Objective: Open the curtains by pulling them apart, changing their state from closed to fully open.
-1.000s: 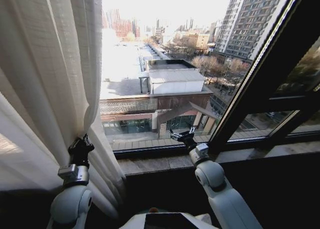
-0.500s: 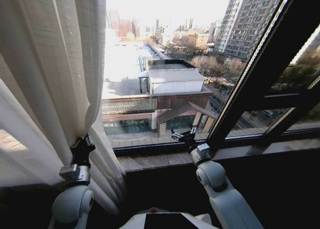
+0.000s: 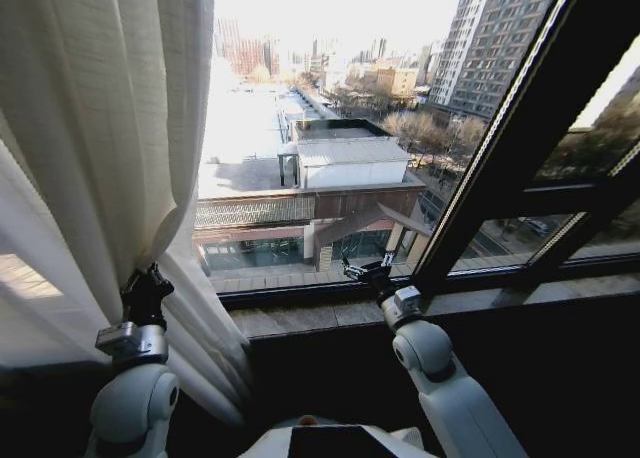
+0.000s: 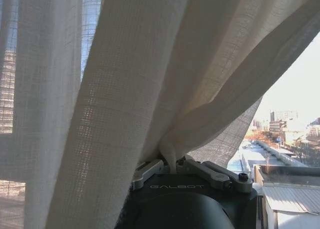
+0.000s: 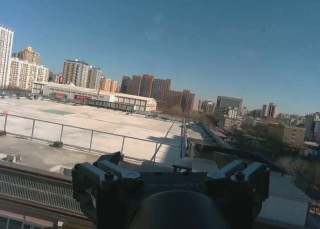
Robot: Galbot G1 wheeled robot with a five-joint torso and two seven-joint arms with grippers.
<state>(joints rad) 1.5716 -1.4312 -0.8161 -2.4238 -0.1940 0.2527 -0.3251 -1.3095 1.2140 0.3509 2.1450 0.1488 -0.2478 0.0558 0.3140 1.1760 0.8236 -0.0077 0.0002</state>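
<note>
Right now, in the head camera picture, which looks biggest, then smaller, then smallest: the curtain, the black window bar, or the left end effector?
1. Curtain: it covers the most picture.
2. Window bar: long, slanting.
3. Left end effector, shut on the curtain: smallest, though nearest the camera.

Left gripper (image 3: 146, 281) with its pinched curtain (image 3: 100, 148) fold now farther left, slightly higher.
</note>
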